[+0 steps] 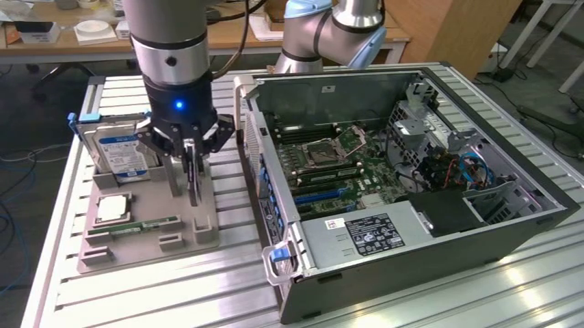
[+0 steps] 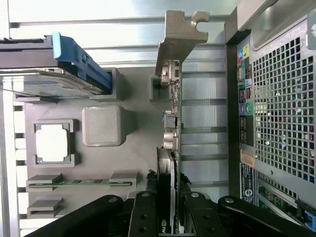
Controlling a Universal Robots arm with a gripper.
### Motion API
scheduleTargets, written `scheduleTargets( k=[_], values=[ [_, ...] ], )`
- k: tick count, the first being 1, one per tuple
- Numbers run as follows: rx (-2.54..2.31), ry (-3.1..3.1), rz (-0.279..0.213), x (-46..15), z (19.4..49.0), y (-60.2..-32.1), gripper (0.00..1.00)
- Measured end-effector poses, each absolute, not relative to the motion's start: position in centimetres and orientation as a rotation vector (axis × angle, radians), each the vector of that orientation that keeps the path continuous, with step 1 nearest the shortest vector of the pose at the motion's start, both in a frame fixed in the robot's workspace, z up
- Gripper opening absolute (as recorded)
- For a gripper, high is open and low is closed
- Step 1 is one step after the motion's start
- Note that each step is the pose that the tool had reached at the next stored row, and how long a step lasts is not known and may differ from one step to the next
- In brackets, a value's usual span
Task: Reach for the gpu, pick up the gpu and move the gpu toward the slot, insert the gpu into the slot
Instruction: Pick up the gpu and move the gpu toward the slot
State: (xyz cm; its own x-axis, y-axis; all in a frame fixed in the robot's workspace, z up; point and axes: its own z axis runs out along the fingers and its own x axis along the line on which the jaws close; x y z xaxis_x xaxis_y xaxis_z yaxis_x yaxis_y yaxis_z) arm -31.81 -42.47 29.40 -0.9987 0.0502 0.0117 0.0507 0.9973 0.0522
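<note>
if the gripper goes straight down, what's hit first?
The grey fixture tray. The gripper, shut on the gpu, points down at it, so the card's lower edge would land there first. Whether there is any gap underneath is unclear.

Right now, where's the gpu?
The gpu is held on edge in the gripper, exterior view's left, over the grey tray, between the hard drive and the PC case.
</note>
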Motion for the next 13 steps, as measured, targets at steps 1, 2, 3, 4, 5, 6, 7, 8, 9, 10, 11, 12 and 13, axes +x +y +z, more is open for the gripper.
scheduleTargets(
  k=[1, 2, 3, 4, 5, 6, 7, 8, 9, 10, 11, 12, 13],
  values=[
    [-0.076, -3.129, -0.083, -31.8, 29.5, -42.5, 0.27],
    [-0.069, -3.129, -0.083, -31.8, 29.7, -42.5, 0.27],
    [-0.056, -3.129, -0.083, -31.8, 29.8, -42.5, 0.27],
    [-0.042, -3.129, -0.083, -31.8, 29.8, -42.5, 0.27],
    [-0.028, -3.128, -0.083, -31.8, 29.9, -42.5, 0.27],
    [-0.018, -3.128, -0.083, -31.8, 30.0, -42.5, 0.27],
    [-0.013, -3.128, -0.083, -31.8, 30.2, -42.5, 0.27],
    [-0.011, -3.128, -0.082, -31.8, 30.5, -42.5, 0.27],
    [-0.011, -3.128, -0.083, -31.8, 30.7, -42.5, 0.27],
    [-0.011, -3.128, -0.083, -31.8, 31.0, -42.5, 0.27],
    [-0.011, -3.128, -0.083, -31.8, 31.4, -42.5, 0.27],
    [-0.011, -3.128, -0.083, -31.8, 31.7, -42.5, 0.27],
    [-0.011, -3.128, -0.083, -31.8, 32.0, -42.5, 0.27]
  ],
)
